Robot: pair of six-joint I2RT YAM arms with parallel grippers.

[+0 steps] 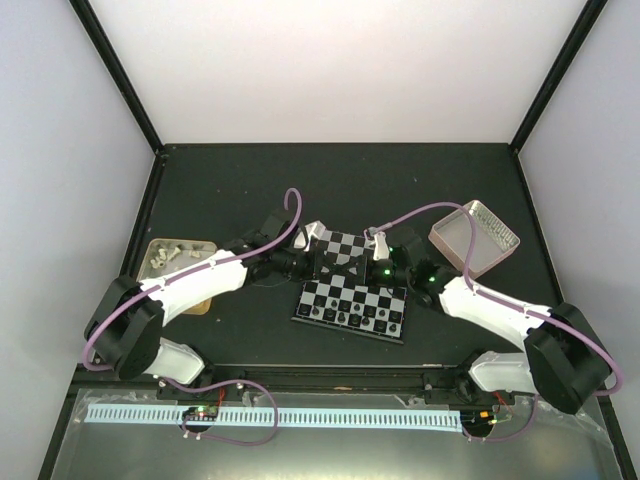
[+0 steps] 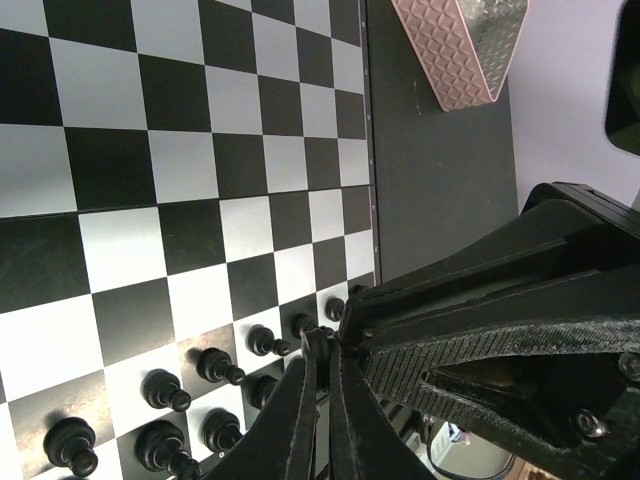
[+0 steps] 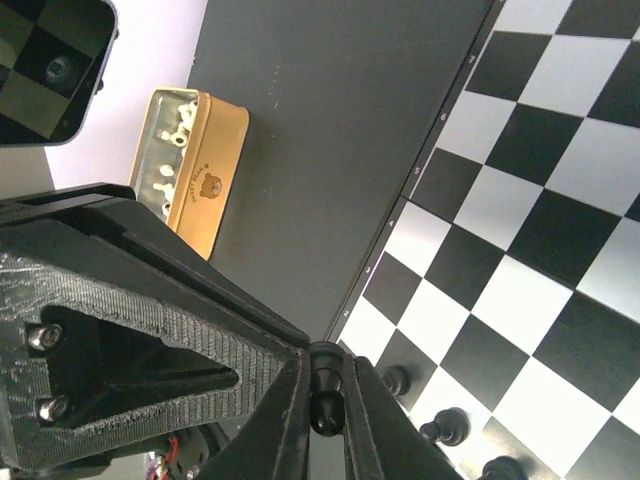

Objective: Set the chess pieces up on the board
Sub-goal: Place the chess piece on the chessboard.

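The right claw [image 3: 326, 365] was clenched on a black pawn [image 3: 324, 400], pinched between its fingertips above the board. The left claw [image 2: 322, 345] had its fingers drawn almost together, with a dark nub at the tips. I cannot tell whether that was a piece or part of the claw. The top view put both claws close together over the far half of the board. The black pieces [image 2: 165, 390] already set stood in two tight rows along its near edge. The gold tin [image 3: 195, 150] lay well to the left and the pink tray [image 2: 455, 50] off to the right.

The main risk was probably the crowding. The pieces stood on adjoining squares, so a claw coming down among them could clip a neighbour with a finger and topple it, perhaps several in a chain. A pawn let go while tilted or above the square would likely roll off. The two wrists were near enough that a careless sweep could bump one arm into the other. The thin board might also slide if a fingertip pressed or dragged on it.
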